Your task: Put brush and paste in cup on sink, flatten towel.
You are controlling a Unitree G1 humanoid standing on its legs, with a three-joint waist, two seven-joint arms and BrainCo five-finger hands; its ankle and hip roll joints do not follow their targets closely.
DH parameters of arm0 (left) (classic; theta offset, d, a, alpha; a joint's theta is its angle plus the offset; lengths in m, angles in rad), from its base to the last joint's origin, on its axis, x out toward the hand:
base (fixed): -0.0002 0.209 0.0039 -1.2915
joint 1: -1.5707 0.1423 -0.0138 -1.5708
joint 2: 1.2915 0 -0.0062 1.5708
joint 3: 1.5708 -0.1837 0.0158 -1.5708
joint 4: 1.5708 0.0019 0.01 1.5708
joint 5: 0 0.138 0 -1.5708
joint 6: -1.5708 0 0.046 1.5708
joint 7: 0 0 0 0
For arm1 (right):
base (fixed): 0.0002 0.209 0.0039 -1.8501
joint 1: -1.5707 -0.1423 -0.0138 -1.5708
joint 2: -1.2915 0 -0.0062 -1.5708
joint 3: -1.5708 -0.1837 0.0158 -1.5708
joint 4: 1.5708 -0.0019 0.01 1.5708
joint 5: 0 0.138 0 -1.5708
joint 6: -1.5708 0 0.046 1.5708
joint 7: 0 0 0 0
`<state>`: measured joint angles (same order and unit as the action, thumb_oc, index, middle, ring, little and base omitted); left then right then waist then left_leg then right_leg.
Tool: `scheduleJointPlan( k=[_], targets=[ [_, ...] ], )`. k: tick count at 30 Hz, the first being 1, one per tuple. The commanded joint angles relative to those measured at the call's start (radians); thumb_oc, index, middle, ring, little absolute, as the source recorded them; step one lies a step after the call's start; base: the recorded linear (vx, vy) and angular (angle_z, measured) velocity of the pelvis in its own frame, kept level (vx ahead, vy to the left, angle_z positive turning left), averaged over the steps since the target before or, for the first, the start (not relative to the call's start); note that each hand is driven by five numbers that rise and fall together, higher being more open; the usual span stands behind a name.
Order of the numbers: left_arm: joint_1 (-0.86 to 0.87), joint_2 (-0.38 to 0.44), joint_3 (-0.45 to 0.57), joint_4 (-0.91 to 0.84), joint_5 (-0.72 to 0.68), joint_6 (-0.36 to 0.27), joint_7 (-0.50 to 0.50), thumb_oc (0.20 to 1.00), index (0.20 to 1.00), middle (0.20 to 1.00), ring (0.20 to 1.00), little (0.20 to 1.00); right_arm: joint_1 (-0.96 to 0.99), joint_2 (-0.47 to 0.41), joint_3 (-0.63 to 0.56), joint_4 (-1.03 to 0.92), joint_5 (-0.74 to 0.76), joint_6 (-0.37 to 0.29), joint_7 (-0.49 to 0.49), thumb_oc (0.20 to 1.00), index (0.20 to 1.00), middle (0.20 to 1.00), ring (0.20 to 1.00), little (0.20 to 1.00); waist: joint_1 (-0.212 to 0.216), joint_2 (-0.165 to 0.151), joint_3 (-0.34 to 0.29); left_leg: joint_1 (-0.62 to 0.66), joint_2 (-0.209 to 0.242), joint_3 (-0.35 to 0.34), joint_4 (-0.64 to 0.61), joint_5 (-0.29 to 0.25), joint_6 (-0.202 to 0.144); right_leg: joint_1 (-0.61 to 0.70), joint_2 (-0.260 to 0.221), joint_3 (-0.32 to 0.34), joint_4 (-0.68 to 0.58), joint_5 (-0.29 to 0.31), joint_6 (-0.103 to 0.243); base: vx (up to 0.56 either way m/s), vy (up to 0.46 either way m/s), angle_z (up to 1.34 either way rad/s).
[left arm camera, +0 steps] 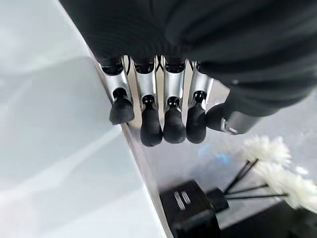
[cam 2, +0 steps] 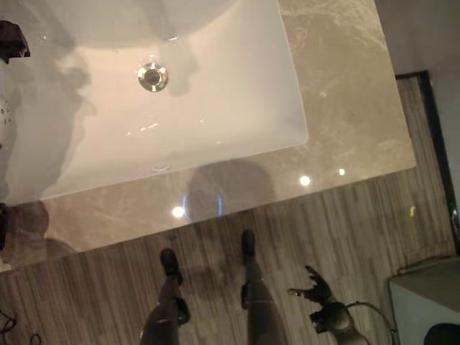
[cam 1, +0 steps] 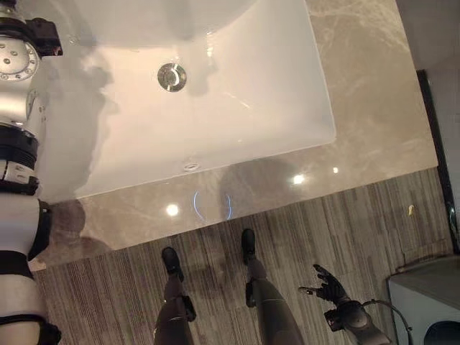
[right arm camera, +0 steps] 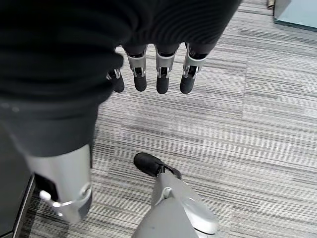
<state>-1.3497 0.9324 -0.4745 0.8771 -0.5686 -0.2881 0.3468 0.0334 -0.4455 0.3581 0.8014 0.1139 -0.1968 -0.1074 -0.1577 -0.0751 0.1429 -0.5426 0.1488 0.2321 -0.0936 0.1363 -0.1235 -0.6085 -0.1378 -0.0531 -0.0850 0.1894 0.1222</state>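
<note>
A white rectangular sink (cam 1: 287, 93) with a metal drain (cam 1: 172, 77) is set into a beige marble counter (cam 1: 359, 86). My left arm rises along the sink's left side. In the left wrist view my left hand (left arm camera: 151, 124) hangs over the sink's edge, fingers closed, thumb beside them, holding a cream cup. My right hand (cam 1: 327, 286) is low at the right, over the striped carpet in front of the counter. Its fingers (right arm camera: 163, 79) are spread and it is open, with nothing in it.
A black holder (left arm camera: 190, 208) with thin dark sticks topped by fluffy white heads (left arm camera: 277, 168) stands on the counter by my left hand. A grey unit (cam 1: 424, 302) sits on the floor at the lower right. A dark strip (cam 1: 431, 129) borders the counter's right end.
</note>
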Motion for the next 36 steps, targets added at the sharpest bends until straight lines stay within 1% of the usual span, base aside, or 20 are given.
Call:
scheduleJointPlan(
  k=[1,6,7,8,10,11,12,14,15,16,17,18,21,22,24,27,30,32,33,36],
  targets=[
    [0.074,-0.055,0.018,0.074,0.023,0.032,-0.010,0.200,0.200,0.200,0.200,0.200,0.017,-0.066,-0.014,-0.003,0.029,-0.010,-0.006,1.000,1.000,1.000,1.000,1.000,-0.017,0.013,0.038,-0.011,-0.005,-0.118,0.006,0.020,-0.012,0.019,-0.031,-0.017,-0.002,0.038,0.094,0.00,0.000,0.00],
    [0.283,-0.058,0.108,-0.137,0.040,0.001,-0.008,0.200,0.200,0.200,0.200,0.200,0.017,-0.057,-0.031,0.029,0.006,0.002,-0.014,1.000,1.000,1.000,1.000,1.000,0.005,0.020,0.030,0.053,-0.007,-0.113,0.006,0.008,-0.011,0.085,-0.032,-0.023,-0.002,0.022,0.087,0.01,-0.021,-0.08],
    [0.418,-0.067,0.161,-0.281,0.042,-0.019,-0.019,0.200,0.200,0.200,0.200,0.200,0.021,-0.046,-0.051,0.046,-0.006,0.010,-0.019,1.000,1.000,1.000,1.000,1.000,0.020,0.024,0.024,0.099,-0.008,-0.114,0.006,-0.002,-0.012,0.135,-0.035,-0.031,-0.002,0.011,0.084,0.04,-0.041,-0.11],
    [0.423,-0.067,0.165,-0.284,0.044,-0.018,-0.018,0.200,0.200,0.200,0.200,0.200,0.022,-0.048,-0.050,0.046,-0.006,0.010,-0.019,1.000,1.000,1.000,1.000,1.000,0.019,0.025,0.025,0.101,-0.008,-0.114,0.006,-0.002,-0.012,0.137,-0.035,-0.031,-0.002,0.010,0.084,0.06,-0.031,-0.12],
    [0.579,-0.091,0.222,-0.409,0.043,-0.039,-0.047,0.200,0.200,0.200,0.200,0.200,0.021,-0.032,-0.076,0.094,-0.019,0.021,-0.026,1.000,1.000,1.000,1.000,1.000,0.034,0.033,0.018,0.155,-0.009,-0.113,0.006,-0.012,-0.014,0.191,-0.039,-0.040,-0.002,-0.003,0.080,0.08,-0.019,-0.06],
    [0.731,-0.118,0.279,-0.519,0.034,-0.052,-0.090,0.200,0.200,0.200,0.200,0.200,0.029,-0.024,-0.098,0.131,-0.038,0.027,-0.020,1.000,1.000,1.000,1.000,1.000,0.045,0.041,0.005,0.212,-0.008,-0.112,0.006,-0.023,-0.014,0.251,-0.045,-0.047,-0.002,-0.018,0.077,0.09,-0.014,0.01],
    [0.734,-0.118,0.282,-0.521,0.034,-0.052,-0.090,0.200,0.200,0.200,0.200,0.200,0.029,-0.025,-0.097,0.131,-0.038,0.027,-0.020,1.000,1.000,1.000,1.000,1.000,0.043,0.041,0.004,0.210,-0.009,-0.112,0.006,-0.020,-0.013,0.249,-0.046,-0.046,-0.002,-0.016,0.077,0.09,0.004,0.00],
    [0.877,-0.153,0.318,-0.642,0.031,-0.061,-0.152,0.200,0.200,0.200,0.200,0.200,0.025,-0.014,-0.121,0.186,-0.054,0.036,-0.019,1.000,1.000,1.000,1.000,1.000,0.055,0.053,-0.008,0.264,-0.011,-0.109,0.006,-0.028,-0.013,0.302,-0.049,-0.057,-0.002,-0.029,0.075,0.04,0.024,0.10],
    [0.987,-0.187,0.352,-0.742,0.002,-0.071,-0.205,0.316,0.316,0.316,0.316,0.316,0.022,-0.004,-0.134,0.217,-0.076,0.043,-0.018,1.000,1.000,1.000,1.000,1.000,0.064,0.063,-0.027,0.304,-0.015,-0.107,0.006,-0.033,-0.010,0.341,-0.050,-0.060,-0.002,-0.039,0.071,0.05,0.033,0.17],
    [1.042,-0.202,0.366,-0.787,-0.023,-0.073,-0.244,0.576,0.576,0.576,0.576,0.576,0.020,0.001,-0.143,0.237,-0.084,0.045,-0.019,1.000,1.000,1.000,1.000,1.000,0.071,0.069,-0.038,0.325,-0.017,-0.106,0.006,-0.035,-0.009,0.364,-0.052,-0.065,-0.002,-0.043,0.070,0.03,0.026,0.12],
    [1.047,-0.202,0.370,-0.791,-0.023,-0.071,-0.245,0.576,0.576,0.576,0.576,0.576,0.020,0.000,-0.141,0.237,-0.084,0.045,-0.019,1.000,1.000,1.000,1.000,1.000,0.070,0.069,-0.036,0.328,-0.016,-0.106,0.006,-0.036,-0.009,0.367,-0.052,-0.065,-0.002,-0.044,0.070,0.00,0.017,0.17],
    [1.103,-0.222,0.396,-0.849,-0.048,-0.073,-0.275,1.000,1.000,1.000,1.000,1.000,0.018,0.006,-0.148,0.255,-0.094,0.048,-0.019,1.000,1.000,1.000,1.000,1.000,0.076,0.075,-0.042,0.349,-0.017,-0.105,0.006,-0.043,-0.007,0.388,-0.052,-0.068,-0.002,-0.051,0.068,-0.01,0.016,0.21],
    [1.248,-0.257,0.452,-0.969,-0.052,-0.072,-0.341,1.000,1.000,1.000,1.000,1.000,0.023,0.024,-0.157,0.284,-0.115,0.049,-0.009,1.000,1.000,1.000,1.000,1.000,0.090,0.080,-0.072,0.399,-0.020,-0.105,0.006,-0.051,0.001,0.444,-0.056,-0.077,-0.002,-0.065,0.064,-0.02,0.013,0.08],
    [1.280,-0.271,0.453,-0.988,-0.071,-0.069,-0.365,1.000,1.000,1.000,1.000,1.000,0.016,0.030,-0.162,0.296,-0.117,0.052,-0.007,1.000,1.000,1.000,1.000,1.000,0.095,0.081,-0.082,0.413,-0.022,-0.106,0.006,-0.054,0.004,0.461,-0.057,-0.080,-0.002,-0.069,0.063,-0.02,0.001,0.16],
    [1.358,-0.271,0.487,-1.034,-0.083,-0.067,-0.411,1.000,1.000,1.000,1.000,1.000,0.026,0.036,-0.166,0.291,-0.121,0.047,0.001,1.000,1.000,1.000,1.000,1.000,0.099,0.081,-0.099,0.438,-0.024,-0.105,0.006,-0.059,0.006,0.491,-0.060,-0.083,-0.002,-0.078,0.061,-0.02,0.000,0.24],
    [1.465,-0.274,0.506,-1.081,-0.135,-0.053,-0.494,1.000,1.000,1.000,1.000,1.000,0.043,0.045,-0.167,0.284,-0.135,0.039,0.014,1.000,1.000,1.000,1.000,1.000,0.104,0.079,-0.123,0.472,-0.026,-0.100,0.006,-0.067,0.009,0.527,-0.059,-0.085,-0.002,-0.085,0.058,0.00,0.001,0.04],
    [1.535,-0.288,0.495,-1.097,-0.198,-0.036,-0.570,1.000,1.000,1.000,1.000,1.000,0.057,0.049,-0.165,0.271,-0.143,0.029,0.024,1.000,1.000,1.000,1.000,1.000,0.108,0.076,-0.136,0.490,-0.025,-0.095,0.006,-0.070,0.011,0.549,-0.057,-0.086,-0.002,-0.091,0.057,-0.04,-0.021,0.00],
    [1.564,-0.309,0.467,-1.084,-0.282,-0.005,-0.641,1.000,1.000,1.000,1.000,1.000,0.066,0.058,-0.165,0.266,-0.138,0.022,0.028,1.000,1.000,1.000,1.000,1.000,0.106,0.074,-0.145,0.498,-0.024,-0.090,0.006,-0.071,0.011,0.554,-0.053,-0.084,-0.002,-0.092,0.056,-0.04,-0.030,0.00],
    [1.577,-0.312,0.454,-1.073,-0.301,0.003,-0.666,1.000,1.000,1.000,1.000,1.000,0.071,0.060,-0.164,0.259,-0.136,0.017,0.033,1.000,1.000,1.000,1.000,1.000,0.105,0.074,-0.147,0.500,-0.022,-0.086,0.006,-0.071,0.011,0.554,-0.051,-0.083,-0.002,-0.092,0.056,-0.03,-0.035,-0.02],
    [1.614,-0.278,0.392,-1.048,-0.305,0.031,-0.730,1.000,1.000,1.000,1.000,1.000,0.082,0.062,-0.162,0.248,-0.128,0.005,0.047,1.000,1.000,1.000,1.000,1.000,0.102,0.075,-0.154,0.509,-0.016,-0.078,0.006,-0.069,0.011,0.559,-0.044,-0.076,-0.002,-0.093,0.053,-0.03,-0.043,-0.05]
  ],
)
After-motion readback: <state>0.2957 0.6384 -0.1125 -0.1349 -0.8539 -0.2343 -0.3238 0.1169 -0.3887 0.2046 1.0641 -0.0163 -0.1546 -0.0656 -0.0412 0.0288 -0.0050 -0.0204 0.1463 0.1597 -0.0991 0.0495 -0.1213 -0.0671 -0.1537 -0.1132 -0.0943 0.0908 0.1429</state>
